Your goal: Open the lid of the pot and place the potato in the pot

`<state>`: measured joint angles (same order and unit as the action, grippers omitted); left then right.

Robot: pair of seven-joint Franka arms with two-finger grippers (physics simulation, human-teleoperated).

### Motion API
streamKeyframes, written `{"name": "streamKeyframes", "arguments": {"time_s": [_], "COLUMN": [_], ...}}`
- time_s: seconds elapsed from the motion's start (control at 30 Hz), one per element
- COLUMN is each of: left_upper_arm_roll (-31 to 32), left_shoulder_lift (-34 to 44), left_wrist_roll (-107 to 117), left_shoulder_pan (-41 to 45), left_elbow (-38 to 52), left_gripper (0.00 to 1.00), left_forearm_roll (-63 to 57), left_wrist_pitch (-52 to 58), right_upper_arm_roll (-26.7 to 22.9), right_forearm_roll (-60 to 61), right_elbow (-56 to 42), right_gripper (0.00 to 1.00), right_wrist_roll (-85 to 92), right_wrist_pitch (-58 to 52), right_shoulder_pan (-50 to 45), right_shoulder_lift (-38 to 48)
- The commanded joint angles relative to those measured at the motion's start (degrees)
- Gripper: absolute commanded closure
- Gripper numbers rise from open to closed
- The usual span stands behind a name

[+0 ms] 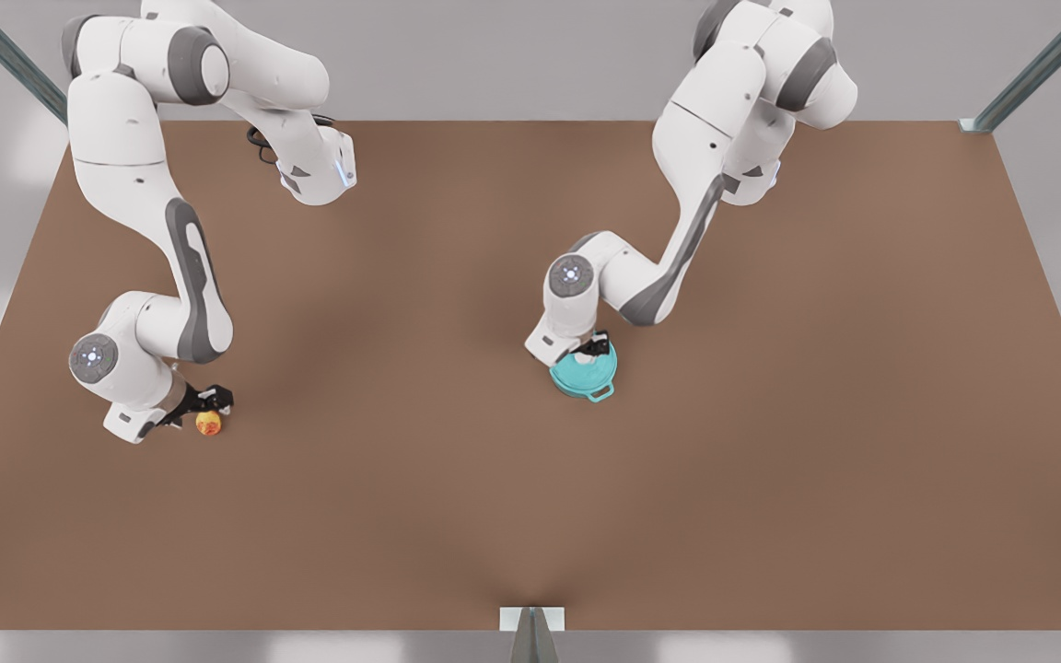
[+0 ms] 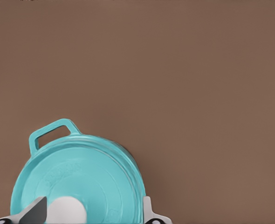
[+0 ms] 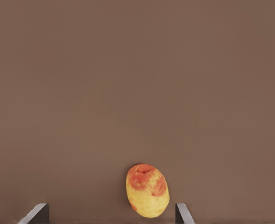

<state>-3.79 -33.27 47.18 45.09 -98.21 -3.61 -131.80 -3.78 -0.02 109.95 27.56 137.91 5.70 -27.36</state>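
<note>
Potato [image 3: 147, 190] is lying on the brown table [image 1: 530, 516] near its left edge in the front view, between the spread fingers of the right gripper [image 1: 211, 405], ready for a pinch. Near the middle, the left gripper [image 1: 597, 349] is straddling, fingers apart, the white knob [image 2: 66, 210] of the pot lid [image 2: 77, 179], which is covering the pot [image 1: 586, 378].

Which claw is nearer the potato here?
The right claw: it hovers right over the potato, fingers open on either side. The left claw is far off, at the pot lid.
</note>
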Motion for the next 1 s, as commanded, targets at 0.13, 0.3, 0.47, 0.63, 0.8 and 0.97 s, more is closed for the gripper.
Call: {"name": "streamKeyframes", "arguments": {"time_s": [0.13, 0.3, 0.47, 0.63, 0.8, 0.97], "left_upper_arm_roll": [-0.08, -0.08, -0.08, -0.17, -0.35, -1.84], "left_shoulder_lift": [0.13, -0.22, 0.75, 1.36, 1.28, -2.5], "left_wrist_roll": [7.67, 8.02, 9.07, 7.93, 5.3, -8.93], "left_shoulder_pan": [-0.26, -0.17, 0.26, 0.18, -0.35, -12.47], "left_elbow": [-1.02, -2.42, -5.23, -4.62, -0.23, 9.0], "left_gripper": [0.0, 0.0, 0.0, 0.5, 0.54, 0.54], "left_forearm_roll": [-0.17, -0.87, -3.07, -3.16, -3.24, -2.89], "left_wrist_pitch": [-2.94, -2.94, -3.55, -1.1, 4.71, 4.8], "right_upper_arm_roll": [0.0, 0.0, -0.09, -0.09, -0.09, 0.0], "right_forearm_roll": [0.46, 0.29, 0.29, 0.29, 0.11, 0.29], "right_elbow": [0.53, -0.17, -0.26, -0.79, -1.05, -1.05], "right_gripper": [0.0, 0.0, 0.0, 0.0, 0.03, 0.05], "right_wrist_roll": [10.49, 10.67, 10.76, 10.85, 11.02, 11.99], "right_wrist_pitch": [2.27, 2.89, 6.14, 8.95, 8.95, 8.95], "right_shoulder_pan": [1.06, 2.3, 2.38, 2.3, 3.08, 3.88], "right_shoulder_lift": [-2.79, -3.76, -6.04, -7.97, -8.59, -9.21]}}
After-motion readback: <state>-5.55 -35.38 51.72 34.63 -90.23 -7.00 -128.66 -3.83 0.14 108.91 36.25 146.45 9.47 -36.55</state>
